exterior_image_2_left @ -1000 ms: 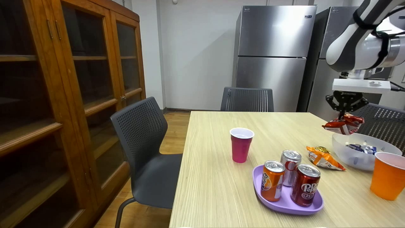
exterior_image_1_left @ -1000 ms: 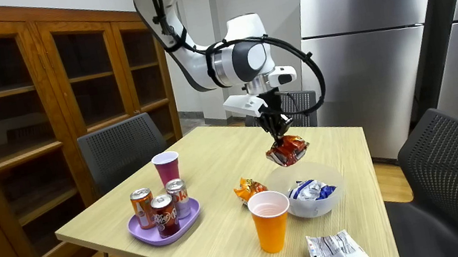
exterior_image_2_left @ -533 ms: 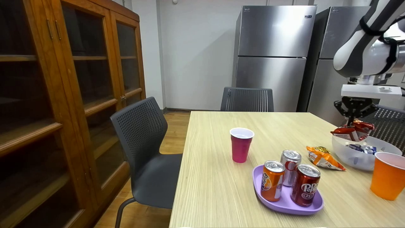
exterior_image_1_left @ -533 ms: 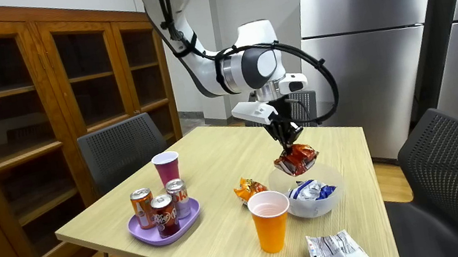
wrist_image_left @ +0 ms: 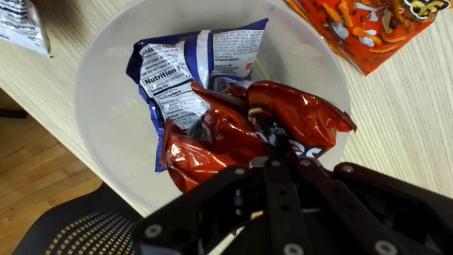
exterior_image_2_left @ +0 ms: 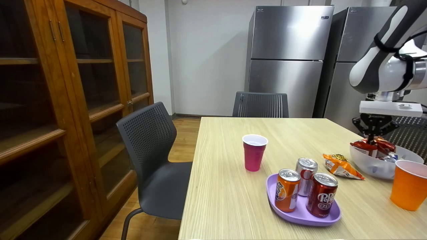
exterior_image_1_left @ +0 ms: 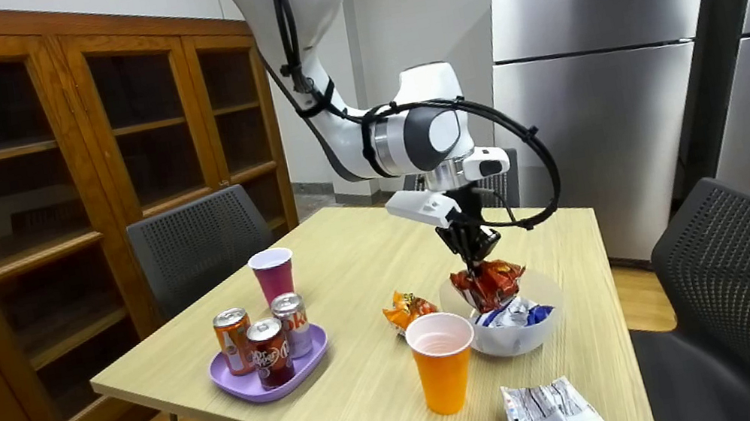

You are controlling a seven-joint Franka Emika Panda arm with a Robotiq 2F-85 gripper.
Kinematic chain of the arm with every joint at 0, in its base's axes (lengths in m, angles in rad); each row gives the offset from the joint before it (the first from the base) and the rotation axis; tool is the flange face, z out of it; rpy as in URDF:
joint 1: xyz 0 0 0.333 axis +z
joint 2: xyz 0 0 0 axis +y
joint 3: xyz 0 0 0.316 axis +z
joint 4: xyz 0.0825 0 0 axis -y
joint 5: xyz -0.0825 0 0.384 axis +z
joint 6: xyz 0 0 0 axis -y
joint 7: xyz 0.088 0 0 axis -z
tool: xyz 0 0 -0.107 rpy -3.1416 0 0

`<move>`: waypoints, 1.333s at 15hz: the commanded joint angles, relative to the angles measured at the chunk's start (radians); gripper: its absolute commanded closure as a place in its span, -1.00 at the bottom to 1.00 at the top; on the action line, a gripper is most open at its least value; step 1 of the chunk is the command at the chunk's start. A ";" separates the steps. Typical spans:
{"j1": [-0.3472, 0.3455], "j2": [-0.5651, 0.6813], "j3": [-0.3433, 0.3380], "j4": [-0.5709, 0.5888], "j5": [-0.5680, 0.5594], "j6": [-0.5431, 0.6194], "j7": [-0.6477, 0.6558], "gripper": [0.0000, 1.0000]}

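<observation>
At the mouth of the translucent bowl (wrist_image_left: 106,92), the gripper (wrist_image_left: 277,140) points down, its jaws pinching a crumpled red snack bag (wrist_image_left: 239,141) that, seen from the wrist, partly covers a blue-and-white bag (wrist_image_left: 170,76) lying inside the bowl. An orange snack bag (wrist_image_left: 368,33) lies just beside the bowl, an orange cup (exterior_image_1_left: 445,370) stands near it, and a purple tray (exterior_image_2_left: 300,216) with three cans (exterior_image_2_left: 322,196) sits well apart from it.

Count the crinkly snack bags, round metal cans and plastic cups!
Bags: 4 (red bag, blue-white bag, orange bag, white bag)
Cans: 3 (orange can, silver can, maroon can)
Cups: 2 (magenta cup, orange cup)
Total: 9
</observation>
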 commanded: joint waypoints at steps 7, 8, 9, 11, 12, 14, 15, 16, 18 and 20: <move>-0.012 0.084 0.012 0.114 0.035 -0.083 -0.015 1.00; -0.011 0.087 0.011 0.116 0.034 -0.087 -0.015 1.00; -0.010 0.090 0.010 0.117 0.032 -0.088 -0.014 1.00; -0.008 0.094 0.008 0.117 0.029 -0.092 -0.013 1.00; -0.007 0.094 0.008 0.116 0.029 -0.094 -0.012 1.00; -0.006 0.089 0.007 0.110 0.028 -0.097 -0.011 0.48; -0.004 0.085 0.006 0.105 0.027 -0.094 -0.010 0.46; -0.003 0.077 0.006 0.096 0.027 -0.090 -0.010 0.36; 0.001 0.060 0.006 0.077 0.025 -0.077 -0.011 0.07; 0.008 0.041 0.004 0.057 0.022 -0.064 -0.008 -0.23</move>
